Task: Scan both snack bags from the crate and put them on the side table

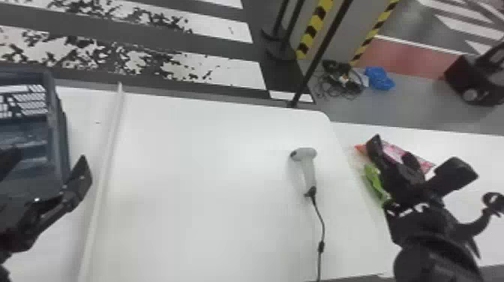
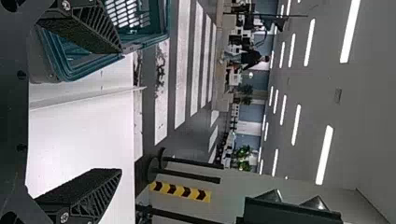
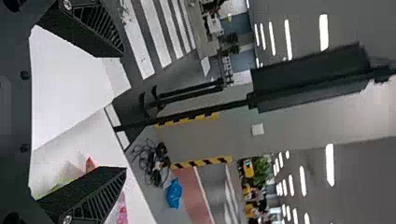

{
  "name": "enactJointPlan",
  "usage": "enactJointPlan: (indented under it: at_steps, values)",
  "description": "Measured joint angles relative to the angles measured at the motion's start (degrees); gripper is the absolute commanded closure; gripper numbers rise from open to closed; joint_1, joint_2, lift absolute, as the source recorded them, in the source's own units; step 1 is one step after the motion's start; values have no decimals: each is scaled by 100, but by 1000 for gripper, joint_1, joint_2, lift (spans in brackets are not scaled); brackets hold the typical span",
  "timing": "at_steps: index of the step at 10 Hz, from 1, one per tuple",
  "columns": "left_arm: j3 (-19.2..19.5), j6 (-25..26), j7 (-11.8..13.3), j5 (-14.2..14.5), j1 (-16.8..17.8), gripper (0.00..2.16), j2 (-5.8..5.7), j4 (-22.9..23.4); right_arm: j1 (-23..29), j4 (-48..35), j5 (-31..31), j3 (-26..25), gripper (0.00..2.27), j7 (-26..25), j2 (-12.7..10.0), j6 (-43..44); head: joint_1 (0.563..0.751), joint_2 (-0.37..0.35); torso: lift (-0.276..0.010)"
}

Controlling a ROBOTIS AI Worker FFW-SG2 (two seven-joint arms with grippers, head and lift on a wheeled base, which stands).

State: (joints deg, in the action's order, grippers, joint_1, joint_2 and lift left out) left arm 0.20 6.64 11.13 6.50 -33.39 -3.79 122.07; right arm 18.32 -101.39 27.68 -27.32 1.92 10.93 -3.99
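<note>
The scanner's cable (image 1: 323, 225) runs to the near edge of the main surface (image 1: 210, 210). The left end effector (image 1: 48, 163), fingers wide apart, is at the crate (image 1: 62, 142). The right end effector (image 1: 417, 157), also wide, is over the side surface (image 1: 465, 146), where a green snack bag (image 1: 373, 180) and, just beyond, a pink one (image 1: 393, 150) lie. The scanner (image 1: 308, 168) rests between the arms. Farther off, a blue bundle (image 1: 378, 78) sits on the floor.
</note>
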Motion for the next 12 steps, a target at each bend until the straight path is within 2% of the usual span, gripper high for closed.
enactJointPlan:
  at_steps: [1,2,4,6,8,12]
  values:
    - [-38,0,-24,-11,0,87,1,8,327,-422,-354,513,63,-99,-101,438,695,-350,-87]
    - [-71,-5,-75,-19,0,87,-1,9,606,-769,-726,1039,63,-154,-200,729,695,-312,-87]
    - [-125,-17,-96,-28,3,87,-6,9,920,-976,-1367,1842,63,-296,-342,1108,695,-205,-87]
    - [-164,-28,-133,-40,19,87,-8,10,1168,-957,-1812,2481,63,-491,-430,1549,695,-146,-87]
    - [-204,-40,-175,-90,15,87,-7,-2,1313,-937,-2005,2722,63,-524,-541,1676,695,-110,-87]
    - [-152,-53,-173,-136,-60,87,0,42,1425,-909,-2021,2709,63,-555,-566,1714,695,-107,-87]
